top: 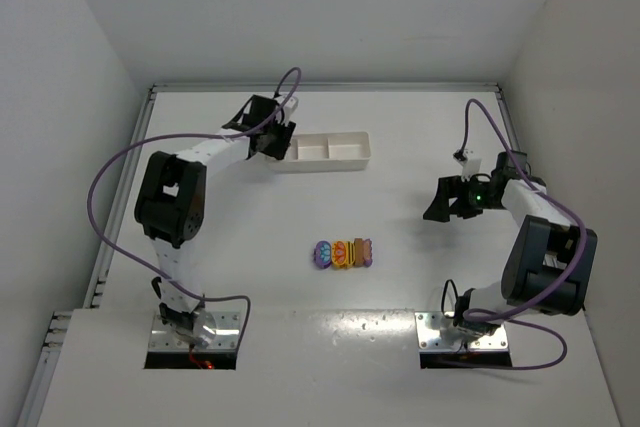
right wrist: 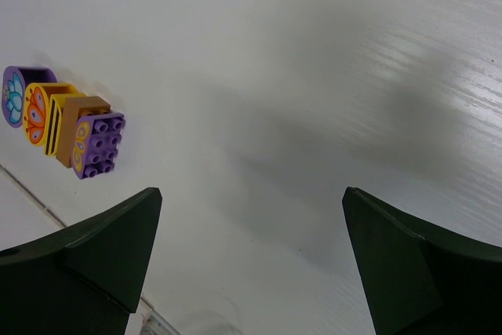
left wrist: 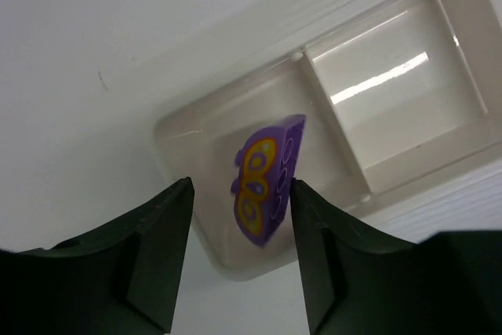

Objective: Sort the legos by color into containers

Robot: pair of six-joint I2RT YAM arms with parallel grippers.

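lego in tray end compartment | lego row on table before tray

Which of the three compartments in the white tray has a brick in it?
The end compartment under the left gripper: a purple butterfly-print brick is in it. The middle compartment and the far-end compartment show only bare white floors.

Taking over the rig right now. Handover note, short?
Left gripper: jaws apart over the left-end compartment of the tray. One purple lego sits in it, tilted.
Right gripper: open, empty, hovering to the right of the unsorted pieces.
Done: that one purple piece; the other two compartments look empty.
To do: row of legos in the middle, purple at both ends, orange-yellow between.
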